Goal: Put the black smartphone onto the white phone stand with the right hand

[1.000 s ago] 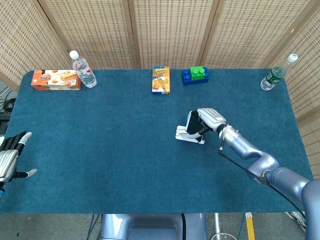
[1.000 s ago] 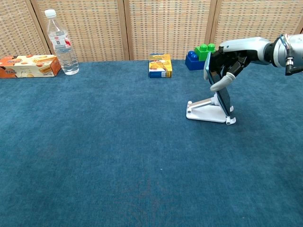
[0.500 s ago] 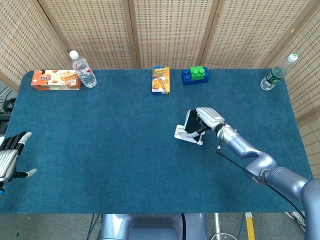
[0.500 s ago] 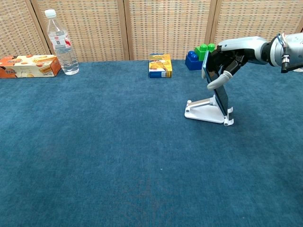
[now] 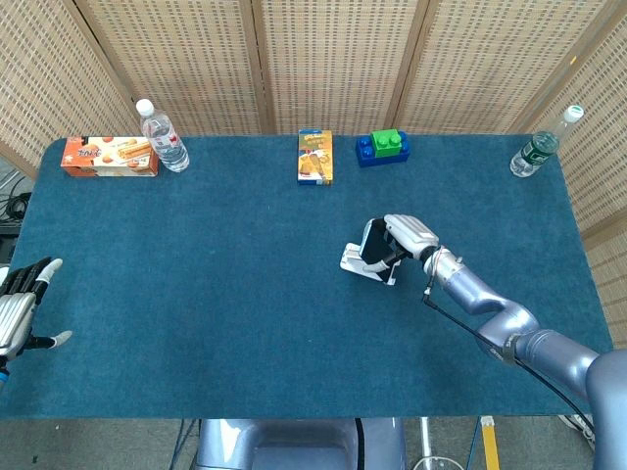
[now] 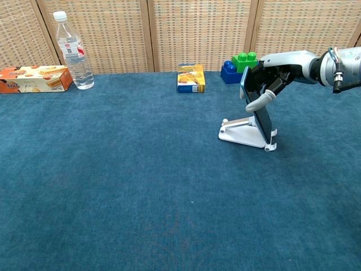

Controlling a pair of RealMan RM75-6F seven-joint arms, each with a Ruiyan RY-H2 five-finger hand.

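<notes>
The black smartphone (image 6: 259,116) stands tilted on the white phone stand (image 6: 240,133), its lower edge in the stand's lip; in the head view the smartphone (image 5: 374,244) and stand (image 5: 359,264) sit right of the table's middle. My right hand (image 6: 269,79) grips the phone's top edge, thumb across its front, and shows as the right hand (image 5: 404,236) from above. My left hand (image 5: 20,305) hovers off the table's left edge, fingers spread, holding nothing.
Along the back edge stand an orange biscuit box (image 5: 110,157), a water bottle (image 5: 162,136), a yellow box (image 5: 314,157), blue-green toy bricks (image 5: 382,148) and a second bottle (image 5: 542,143) at the far right. Blue cloth covers the table (image 5: 196,284).
The right hand, phone and stand have shifted slightly left together. The hand has lowered a little. The left hand has not moved.
</notes>
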